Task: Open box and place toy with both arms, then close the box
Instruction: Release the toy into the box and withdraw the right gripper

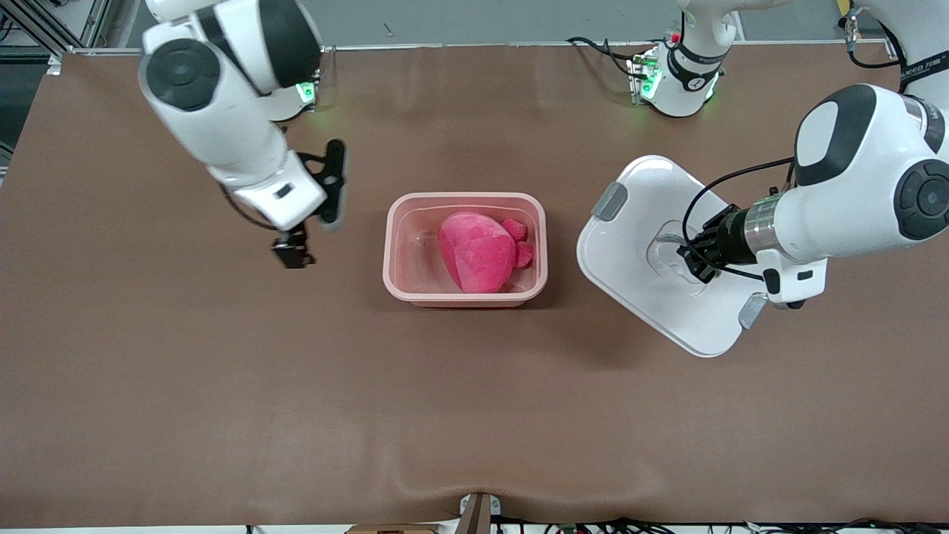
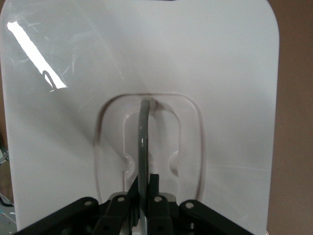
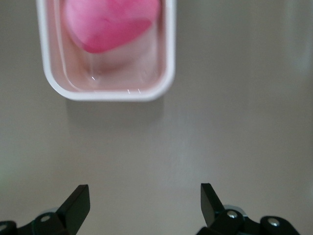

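**Toy in box, lid held off**

The toy [image 1: 480,251] lies in the open box [image 1: 465,298] mid-table. The left gripper [image 1: 695,259] clamps the lid's [image 1: 645,245] handle [image 2: 142,147], lid raised beside the box. The right gripper [image 3: 142,208] hangs spread, empty, toward its arm's end.

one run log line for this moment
toy: in open box | left gripper: shut on lid handle | right gripper: open, over table beside box

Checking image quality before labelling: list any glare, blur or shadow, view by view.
Front view: sharp, even light, the lid throws a soft shadow on the table. Left wrist view: a bright glare streak crosses the lid. Right wrist view: the box and toy are blurred.
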